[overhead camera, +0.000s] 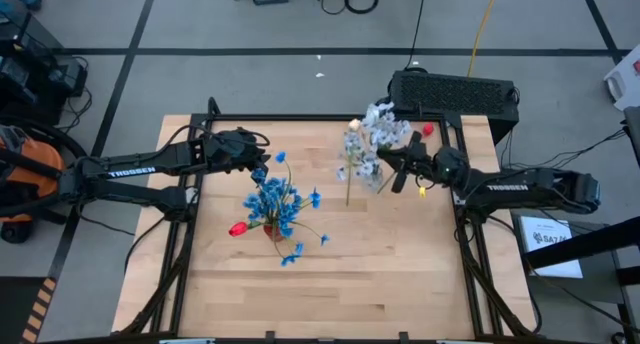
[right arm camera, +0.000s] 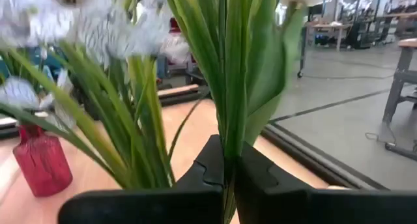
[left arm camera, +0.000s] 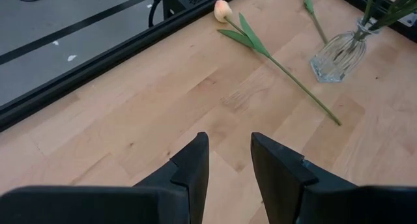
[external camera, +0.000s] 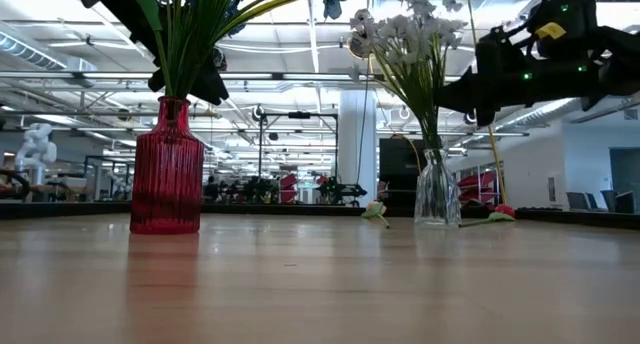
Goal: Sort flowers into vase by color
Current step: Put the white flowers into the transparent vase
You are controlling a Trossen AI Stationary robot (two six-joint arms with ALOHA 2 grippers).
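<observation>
Green stem (right arm camera: 228, 74), thin, with a long leaf: pinched between the shut fingers of the right gripper (right arm camera: 226, 168), its lower end already in the clear vase (external camera: 436, 189). Its head is cut off at the frame edge in the right wrist view; probably a cream tulip, not certain.

Clear vase: glass, on the table's far right part, already holding pale sprays (overhead camera: 375, 139) on green stems.

Red vase (external camera: 167, 169): ribbed glass, near the table's middle, holding blue flowers (overhead camera: 275, 199). A red tulip (overhead camera: 238, 228) shows at its side in the high view; whether it sits in the vase or lies beside it cannot be told.

Cream tulip (left arm camera: 223, 10): lying loose on the table near the far edge, stem pointing toward the near edge. A second red bloom (overhead camera: 428, 129) lies near the far right corner.

Left gripper (left arm camera: 229, 160): waiting over bare wood at the table's far left, fingers part-open, holding nothing.

Step in hand: placing the held stem in the clear vase. Next move calls for letting go without tipping the vase.
</observation>
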